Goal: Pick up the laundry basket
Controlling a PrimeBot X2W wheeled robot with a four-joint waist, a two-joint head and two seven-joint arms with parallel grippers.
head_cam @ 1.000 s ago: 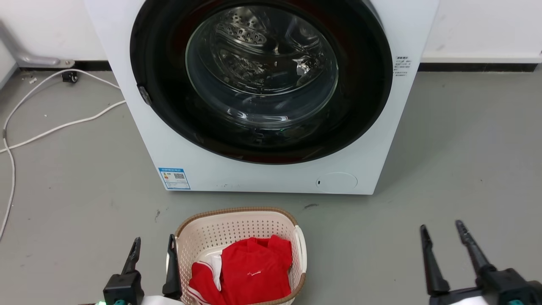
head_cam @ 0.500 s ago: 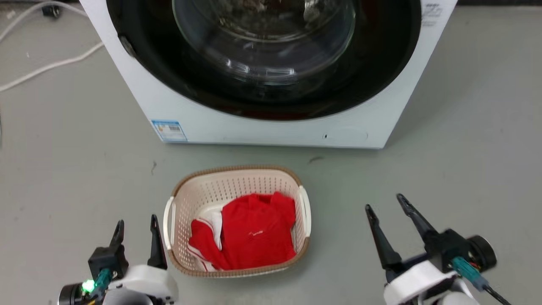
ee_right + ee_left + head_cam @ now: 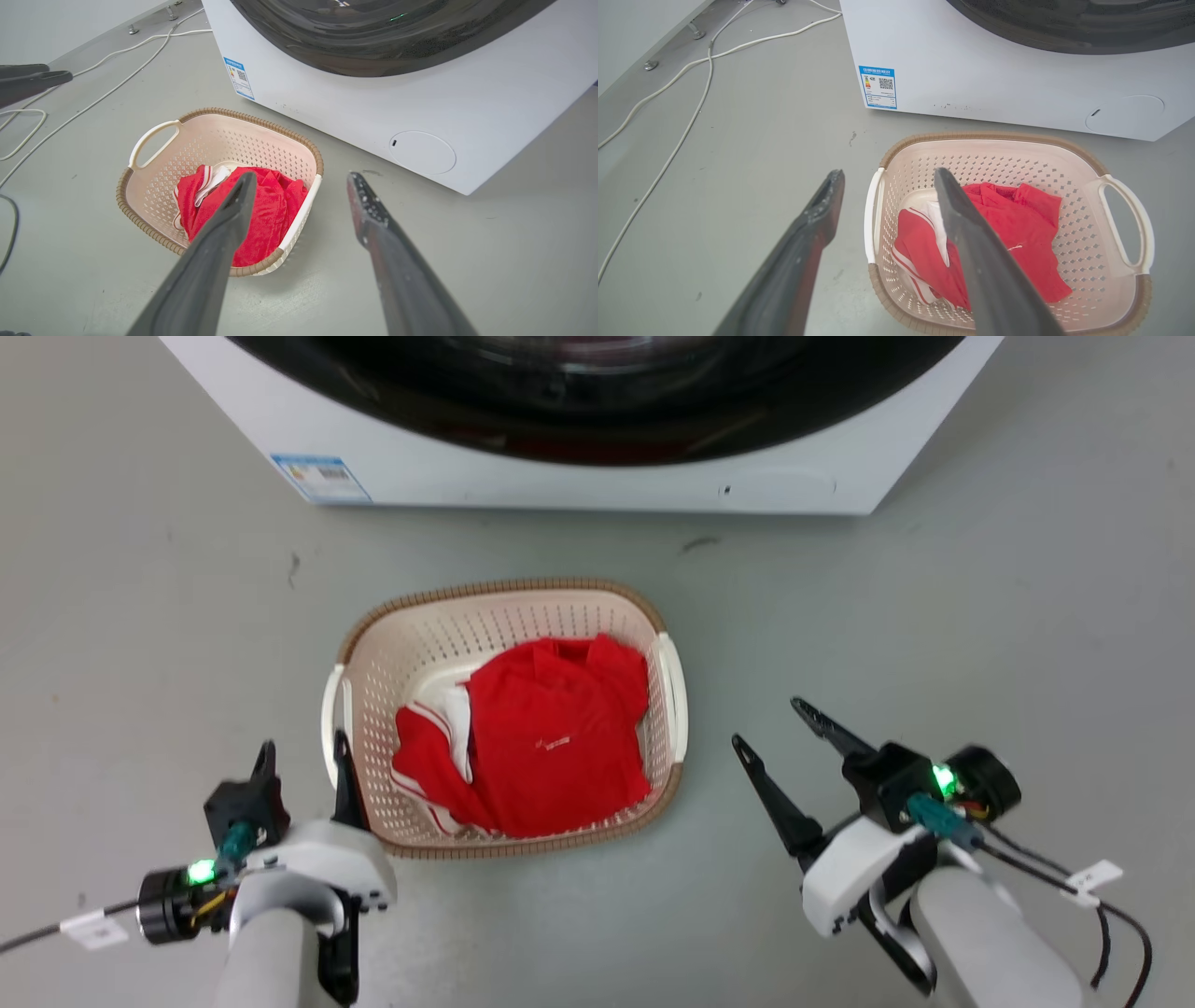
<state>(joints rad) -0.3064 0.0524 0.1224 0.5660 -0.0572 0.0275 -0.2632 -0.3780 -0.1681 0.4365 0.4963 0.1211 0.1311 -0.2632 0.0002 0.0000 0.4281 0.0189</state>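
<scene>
The laundry basket [image 3: 411, 653] stands on the grey floor [image 3: 149, 644] between your two grippers, nearer the left one. It holds a crumpled red garment [image 3: 551, 737] with white striped trim that covers most of its bottom.

Your left gripper [image 3: 304, 740] is spread open and grasps nothing. In the head view its inner finger lies right along the basket's left handle [image 3: 331, 709], while its outer finger is over bare floor. In the left wrist view that handle [image 3: 871, 210] sits in the gap of the gripper [image 3: 888, 172]: one finger is outside the basket [image 3: 994, 161] and the other reaches over its inside, above the garment [image 3: 1017, 219]. You cannot tell from these views whether either finger touches the plastic.

Your right gripper [image 3: 766, 721] is also spread open and empty. It is near the basket's right handle [image 3: 672, 695] but apart from it, with a strip of floor between its fingertips and the brown rim. From its own wrist camera the gripper [image 3: 302, 175] points toward that side of the basket [image 3: 224, 140]; the near handle [image 3: 306, 205] appears between the two fingers, and the garment [image 3: 266, 205] lies just past the inner one.

Beyond the basket, ahead of both grippers, stands the white washing machine [image 3: 560, 485] with its dark round door. A blue label [image 3: 320, 478] is at its lower corner on your left gripper's side. Farther out on that side, white cables [image 3: 691, 116] trail across the floor.
</scene>
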